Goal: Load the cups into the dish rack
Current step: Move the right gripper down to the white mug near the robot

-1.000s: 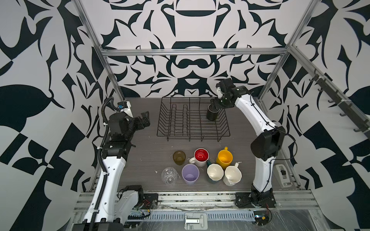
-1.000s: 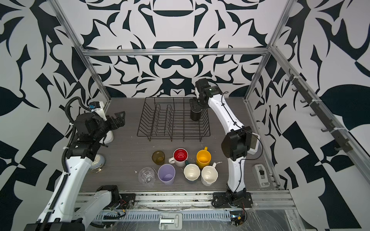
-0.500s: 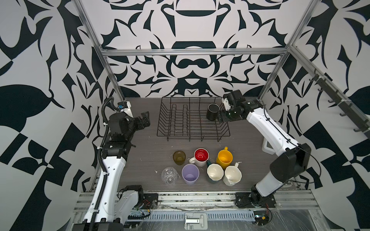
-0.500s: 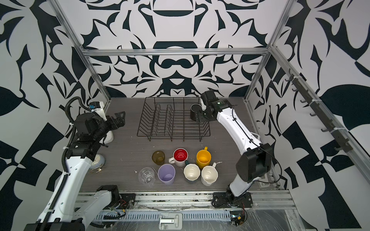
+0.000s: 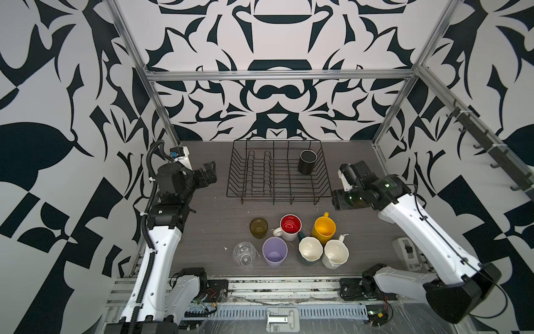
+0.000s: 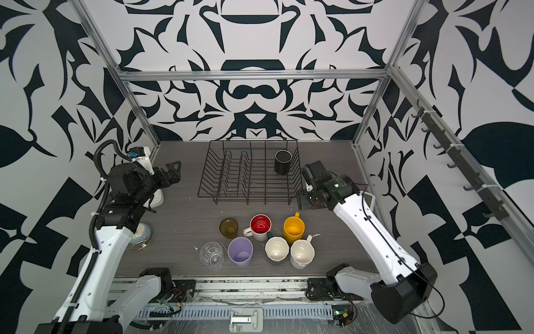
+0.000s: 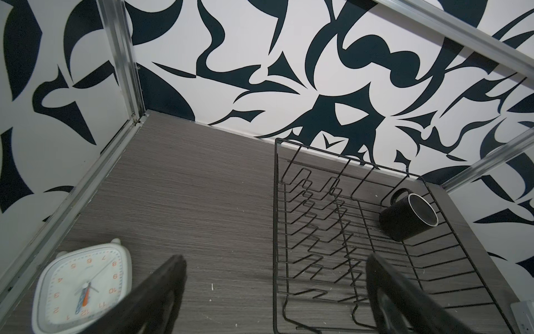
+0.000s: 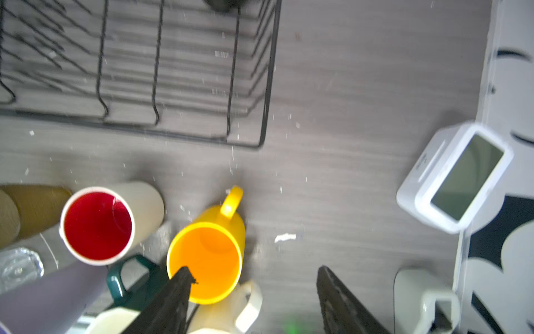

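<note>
Black-and-white patterned walls close in a grey bench. Left of the dish rack, the left gripper hangs above the bench with its fingers wide apart, holding nothing. A black mug stands upright inside the rack, in its far right corner. In front of the rack, on the bench, cluster an amber glass, clear glass, lilac tumbler, red-lined mug, teal mug, yellow mug and white mug. Just right of the rack's near right corner, the right gripper points down, fingers apart and empty.
</note>
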Available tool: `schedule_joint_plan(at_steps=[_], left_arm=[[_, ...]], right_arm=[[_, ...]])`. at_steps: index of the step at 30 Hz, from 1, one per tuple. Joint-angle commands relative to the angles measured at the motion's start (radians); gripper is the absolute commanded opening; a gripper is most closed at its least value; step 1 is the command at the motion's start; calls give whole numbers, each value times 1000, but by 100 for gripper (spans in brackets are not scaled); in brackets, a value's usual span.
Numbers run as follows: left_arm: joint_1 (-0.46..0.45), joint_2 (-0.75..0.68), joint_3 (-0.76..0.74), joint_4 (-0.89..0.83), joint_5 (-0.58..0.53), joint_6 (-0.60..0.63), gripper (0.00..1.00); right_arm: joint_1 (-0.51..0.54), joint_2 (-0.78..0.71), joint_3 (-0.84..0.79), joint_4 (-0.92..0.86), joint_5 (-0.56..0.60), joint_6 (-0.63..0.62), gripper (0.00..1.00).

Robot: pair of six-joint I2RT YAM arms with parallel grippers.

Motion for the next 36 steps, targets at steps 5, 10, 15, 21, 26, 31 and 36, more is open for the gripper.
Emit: schedule_joint_plan(at_steps=[5,10,15,21,26,31,36], left_arm=[[3,-8,-3,-5,23,-7,100],[3,-2,-3,-4,25,-10,99],[3,1,-3,-3,34,-13,99],[3,3,-3,-3,36,-15,99],[3,5,-3,-3,37,-14,100],[3,5,-3,-3,32,-13,100],[3,5,-3,-4,28,-12,99]], right_arm=[[117,-127,-95,-181,33,200,61],[213,-177,-140,-248,-1,301,54],[295,-238,-206,-288,-6,402,51],[339,-254,-264,-274,-18,450,50],[352,-257,-311,-231,-6,470,48],[352,-260,-393,-128,-28,491,46],[352,-239,-446,-60,-33,498,44]])
